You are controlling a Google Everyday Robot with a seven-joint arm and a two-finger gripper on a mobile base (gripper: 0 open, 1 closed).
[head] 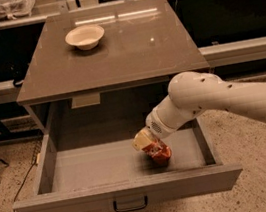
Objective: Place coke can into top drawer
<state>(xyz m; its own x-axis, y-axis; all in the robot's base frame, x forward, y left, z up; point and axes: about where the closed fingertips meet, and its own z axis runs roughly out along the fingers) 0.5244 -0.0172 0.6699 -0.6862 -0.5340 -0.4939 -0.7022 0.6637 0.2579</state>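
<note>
The white, smooth-shelled robot arm [222, 95] reaches in from the right, sloping down and leftward, its cream-coloured gripper [148, 142] low, near the centre.

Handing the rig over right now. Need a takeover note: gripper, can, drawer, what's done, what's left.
Gripper: down inside the open top drawer, right of centre, right at the coke can. It is open and no longer grips the can.
Coke can: low in the drawer, near the front panel; can't tell if it rests on the floor.
White bowl: on the cabinet top, not part of the job.
Done: drawer open, can inside it.
Left: lift the arm out.
</note>
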